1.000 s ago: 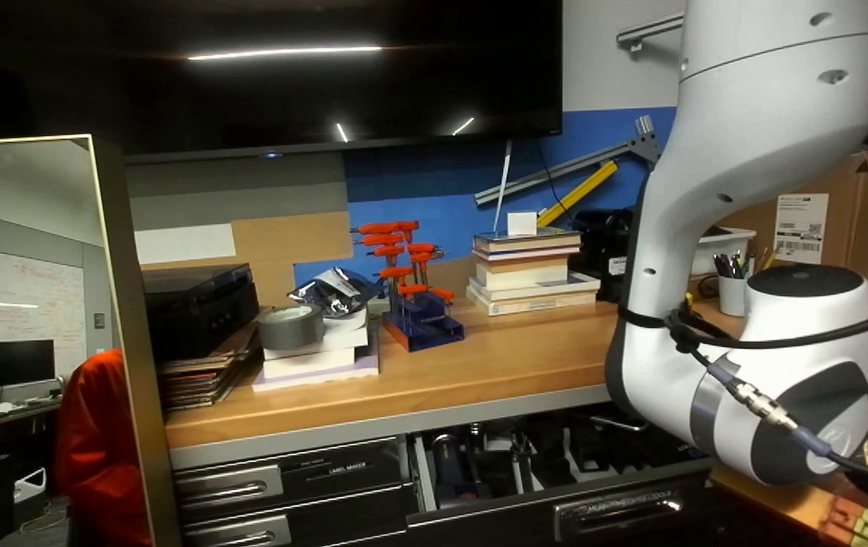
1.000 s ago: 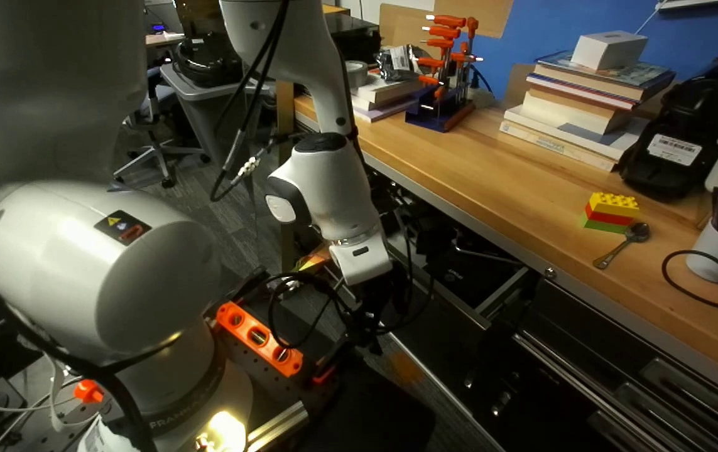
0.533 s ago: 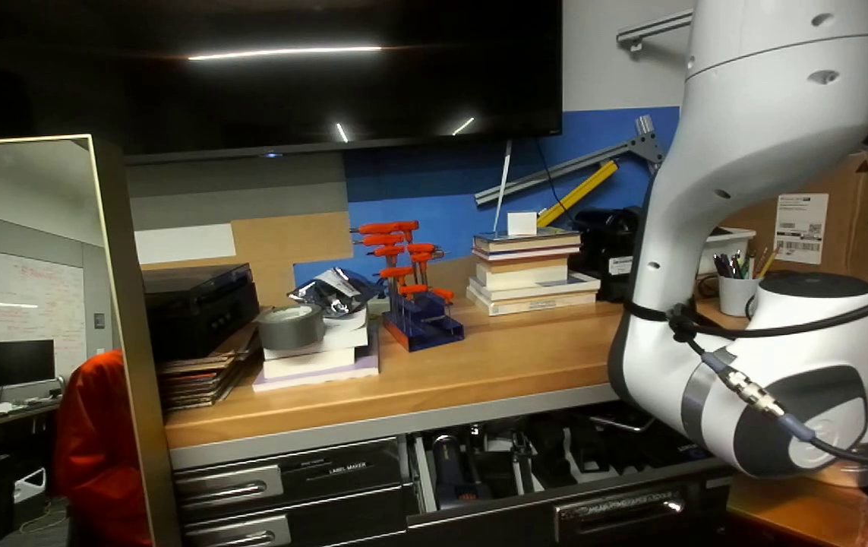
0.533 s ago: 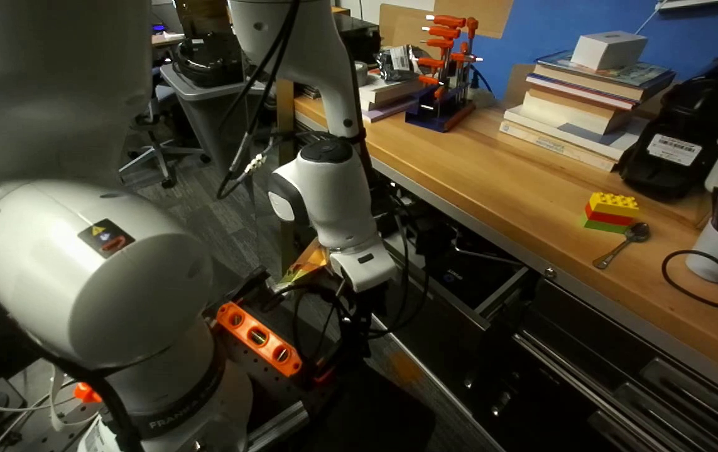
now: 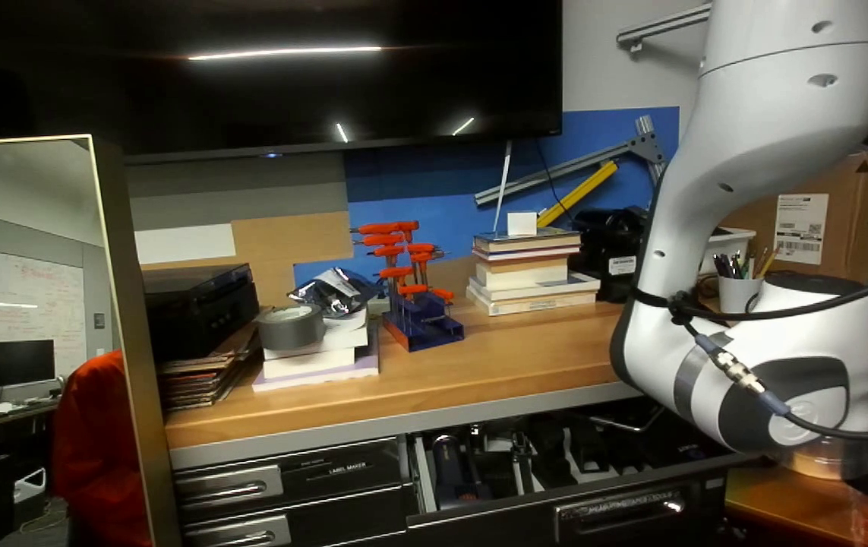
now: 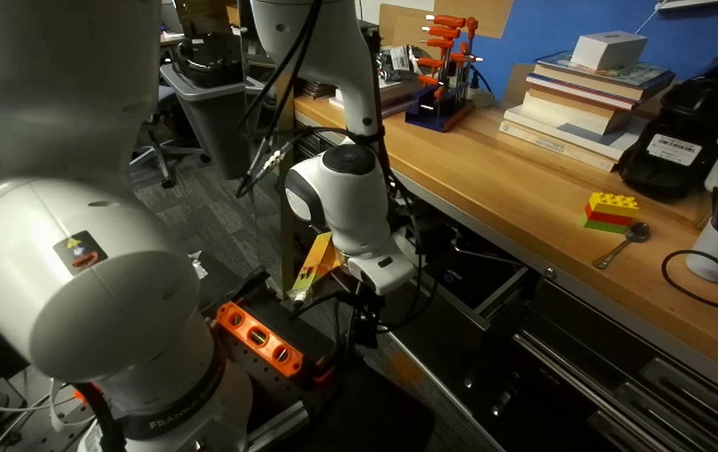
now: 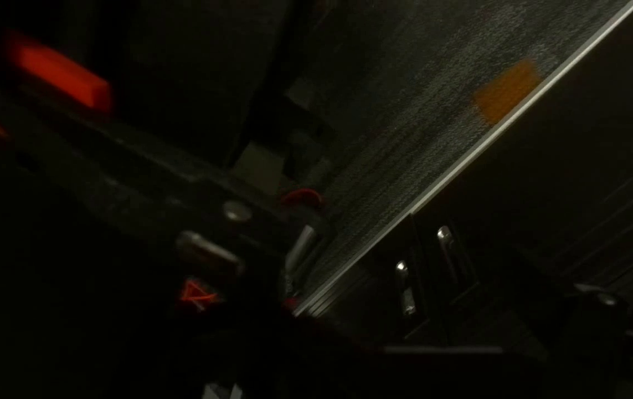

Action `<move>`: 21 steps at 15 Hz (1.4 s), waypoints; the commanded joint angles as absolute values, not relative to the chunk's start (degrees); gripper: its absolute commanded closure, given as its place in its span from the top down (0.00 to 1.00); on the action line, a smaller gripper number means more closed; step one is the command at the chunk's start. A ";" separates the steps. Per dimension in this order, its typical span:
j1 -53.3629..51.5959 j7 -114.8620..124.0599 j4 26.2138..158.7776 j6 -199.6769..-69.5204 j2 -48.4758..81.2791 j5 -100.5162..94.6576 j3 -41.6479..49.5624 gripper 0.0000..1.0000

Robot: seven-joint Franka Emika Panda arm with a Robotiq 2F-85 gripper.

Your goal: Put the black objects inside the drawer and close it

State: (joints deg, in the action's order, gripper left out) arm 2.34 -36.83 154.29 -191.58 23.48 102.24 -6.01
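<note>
One drawer (image 5: 509,530) open, black objects (image 5: 455,472) inside; pincer (image 6: 362,338) in front of it, spread or not we can't tell. Likely closing step: next, push drawer in.

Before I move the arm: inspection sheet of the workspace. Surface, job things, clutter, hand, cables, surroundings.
Surface: wooden bench, loaded
Job's things: drawer open in both exterior views; dark items inside; what's left to load, can't tell
Clutter: books, toy bricks, spoon and pen cup on the bench
Hand: dark against dark; open or shut, can't tell
Cables: black cable with metal connector strapped to the arm; more looping near the hand
Surroundings: screen above the bench's back, grey bin, orange level
</note>
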 commanded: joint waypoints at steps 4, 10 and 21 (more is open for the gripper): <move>0.44 -26.93 148.77 -184.63 29.26 87.68 -4.09 1.00; 2.31 -24.59 141.19 -183.54 35.60 79.72 -4.61 1.00; -2.38 4.92 127.59 -170.04 36.78 41.39 5.52 1.00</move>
State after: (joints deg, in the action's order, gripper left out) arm -2.33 -1.51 132.66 -172.73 36.65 47.83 4.37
